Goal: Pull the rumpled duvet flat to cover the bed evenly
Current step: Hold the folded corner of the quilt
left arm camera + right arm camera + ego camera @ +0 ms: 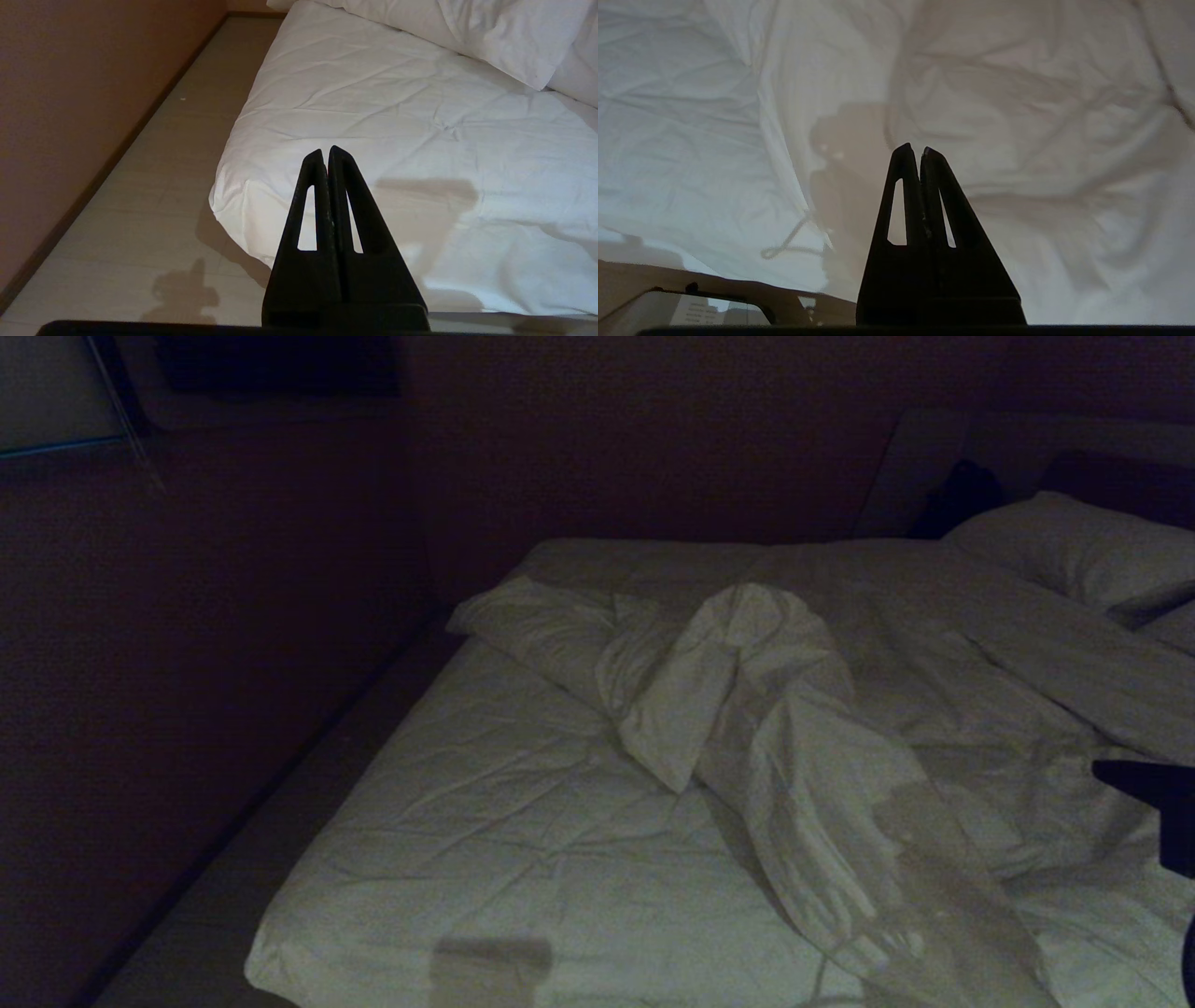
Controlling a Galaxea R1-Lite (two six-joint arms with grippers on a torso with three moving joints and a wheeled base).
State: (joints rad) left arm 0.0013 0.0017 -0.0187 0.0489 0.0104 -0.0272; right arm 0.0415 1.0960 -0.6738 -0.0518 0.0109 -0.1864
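Nearest the robot, the left gripper hangs off the near left corner of the bed, its two black fingers pressed together with nothing between them. Below it lies pale tiled floor, with a brown wall running alongside; the gripper's shadow falls on the mattress corner.

The right gripper is above the bedding on the robot's right side, and its fingers are likewise closed tip to tip, empty. In the head view only a dark piece of this arm shows at the right edge. Its shadow lies on the white cloth beneath it, and it does not appear to touch the cloth.

The near left part of the mattress is bare of duvet: only the thin, creased fitted sheet covers it. The duvet is bunched into a long rumpled ridge running from the near edge, right of centre, back toward the middle of the bed, where a folded corner flops over to the left. From that ridge it spreads to the right, wrinkled, over the right half of the bed.

Farther back, a flatter band of the duvet reaches across toward the far side. A plump white pillow sits at the far right, against the dark headboard.
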